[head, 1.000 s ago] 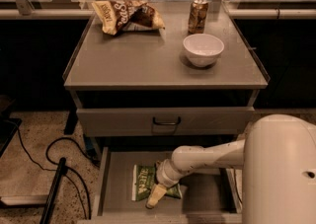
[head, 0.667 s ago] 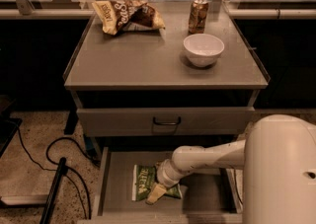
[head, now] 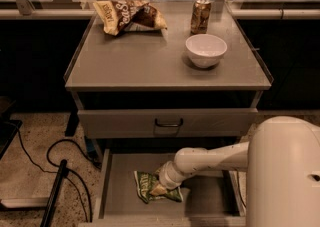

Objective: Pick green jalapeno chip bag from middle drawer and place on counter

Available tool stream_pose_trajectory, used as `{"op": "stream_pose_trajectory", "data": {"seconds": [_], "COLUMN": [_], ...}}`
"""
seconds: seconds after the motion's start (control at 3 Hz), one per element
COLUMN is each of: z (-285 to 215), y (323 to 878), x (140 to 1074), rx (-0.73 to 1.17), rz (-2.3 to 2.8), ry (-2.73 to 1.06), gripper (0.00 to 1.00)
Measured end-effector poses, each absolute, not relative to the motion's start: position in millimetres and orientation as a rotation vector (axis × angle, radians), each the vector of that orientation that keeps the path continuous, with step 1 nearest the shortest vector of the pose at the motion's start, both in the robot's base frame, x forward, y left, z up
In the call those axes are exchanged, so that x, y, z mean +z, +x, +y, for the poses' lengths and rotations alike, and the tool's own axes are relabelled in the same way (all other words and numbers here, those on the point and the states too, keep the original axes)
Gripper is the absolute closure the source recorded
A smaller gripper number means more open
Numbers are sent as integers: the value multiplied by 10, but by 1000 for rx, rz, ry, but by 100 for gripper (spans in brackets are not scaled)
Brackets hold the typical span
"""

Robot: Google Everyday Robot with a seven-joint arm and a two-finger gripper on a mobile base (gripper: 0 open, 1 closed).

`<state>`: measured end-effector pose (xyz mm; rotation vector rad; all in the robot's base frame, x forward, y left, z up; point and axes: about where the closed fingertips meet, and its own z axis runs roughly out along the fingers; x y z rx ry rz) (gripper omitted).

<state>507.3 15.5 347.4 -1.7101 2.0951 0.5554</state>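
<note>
While inside the middle drawer (head: 118, 183), hand (head: 159, 189) on green bag (head: 143, 186).

I have the gripper (head: 159, 189) down inside the open middle drawer (head: 116, 193), over the right part of the green jalapeno chip bag (head: 144, 186), which lies on the drawer floor near its centre. My white arm (head: 212, 158) reaches in from the right. Above it, the closed drawer front (head: 115, 122) shows a small black handle (head: 168, 122). On the counter (head: 145, 63) I see a brown-and-yellow chip bag (head: 129, 15) back left, a soda can (head: 201, 15) back right, and a white bowl (head: 206, 49) just before the can. Black cables (head: 35, 160) trail at left.
</note>
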Motion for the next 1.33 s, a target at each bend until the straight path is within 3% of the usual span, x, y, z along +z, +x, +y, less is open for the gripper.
{"op": "stream_pose_trajectory", "data": {"seconds": [0.33,0.67,1.33], "z": [155,155,87], "y": [5073,5073,5097], "x": [3474,3480,3867], "rx": [556,556,564], "rz": [2095,2095,2117], "ry": [-1710,-1710,-1677], "gripper": [87,100,100]}}
